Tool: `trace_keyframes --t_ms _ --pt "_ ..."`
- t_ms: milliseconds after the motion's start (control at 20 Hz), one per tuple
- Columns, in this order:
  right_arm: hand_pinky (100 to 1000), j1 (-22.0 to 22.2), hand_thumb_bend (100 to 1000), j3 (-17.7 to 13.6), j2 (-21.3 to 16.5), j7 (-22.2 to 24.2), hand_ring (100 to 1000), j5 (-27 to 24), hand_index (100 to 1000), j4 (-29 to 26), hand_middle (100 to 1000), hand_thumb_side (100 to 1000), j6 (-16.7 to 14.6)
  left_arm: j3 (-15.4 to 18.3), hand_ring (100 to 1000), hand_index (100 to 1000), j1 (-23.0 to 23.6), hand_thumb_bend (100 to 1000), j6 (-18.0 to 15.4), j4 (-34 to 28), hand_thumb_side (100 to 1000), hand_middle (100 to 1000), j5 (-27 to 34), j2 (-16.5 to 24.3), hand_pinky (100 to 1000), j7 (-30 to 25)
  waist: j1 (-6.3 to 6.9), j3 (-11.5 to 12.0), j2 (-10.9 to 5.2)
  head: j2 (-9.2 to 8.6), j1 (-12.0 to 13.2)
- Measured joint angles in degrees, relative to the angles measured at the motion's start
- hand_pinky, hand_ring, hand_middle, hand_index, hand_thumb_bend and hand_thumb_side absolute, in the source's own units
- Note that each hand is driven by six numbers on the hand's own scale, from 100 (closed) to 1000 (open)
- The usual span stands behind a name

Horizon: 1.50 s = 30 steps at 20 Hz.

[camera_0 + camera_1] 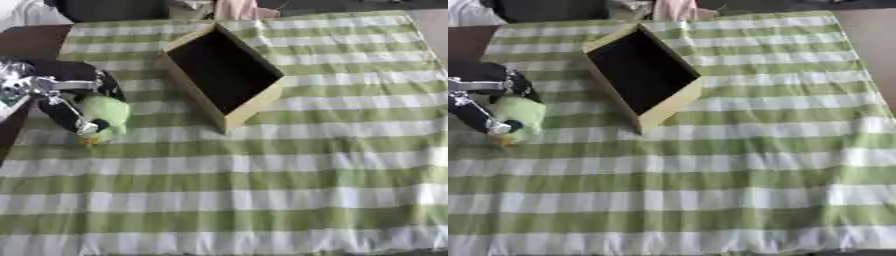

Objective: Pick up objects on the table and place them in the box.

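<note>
The near part of the table is covered by a green and white striped cloth [262, 190], and nothing lies on this part. Farther back, at the left side, the robot's left hand [74, 107] comes in from the left edge. Its black fingers [86, 126] are curled around a soft light green toy [107, 116], so the hand has hold of the toy. The toy is round, and a small orange part shows at its bottom, just at the cloth. I cannot tell if the toy rests on the cloth or is a little above it. The arm behind the hand is black with silver joints, and it reaches in low over the left edge of the table. To the right of the hand, near but apart, stands the box [262, 102]. It is of pale wood, open at the top and dark inside, and it lies at an angle to the stripes. The right hand does not show in either view.
</note>
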Motion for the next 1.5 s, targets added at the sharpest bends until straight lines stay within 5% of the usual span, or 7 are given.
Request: trace_keyframes --t_ms 350,900,1500 --pt "651 0.0 100 0.0 0.0 0.0 608 0.0 797 0.0 571 1000 0.0 1.4 557 769 -8.2 100 -2.4 0.5 100 606 0.1 -4.1 324 1.3 -0.01 0.2 -0.12 0.0 0.0" --pt "651 0.0 100 0.0 0.4 0.2 607 -0.1 797 0.0 570 1000 -0.1 2.6 552 769 -20.6 100 -7.7 11.9 100 598 -1.4 -16.8 315 -1.1 -0.08 -0.5 -0.12 0.01 0.7" --pt "650 -0.6 100 0.4 1.2 1.0 607 -0.7 797 0.0 569 1000 -0.1 6.4 551 768 -25.1 100 -12.9 23.8 100 599 -10.3 -27.2 312 1.8 -0.34 -1.8 0.29 -0.08 2.4"
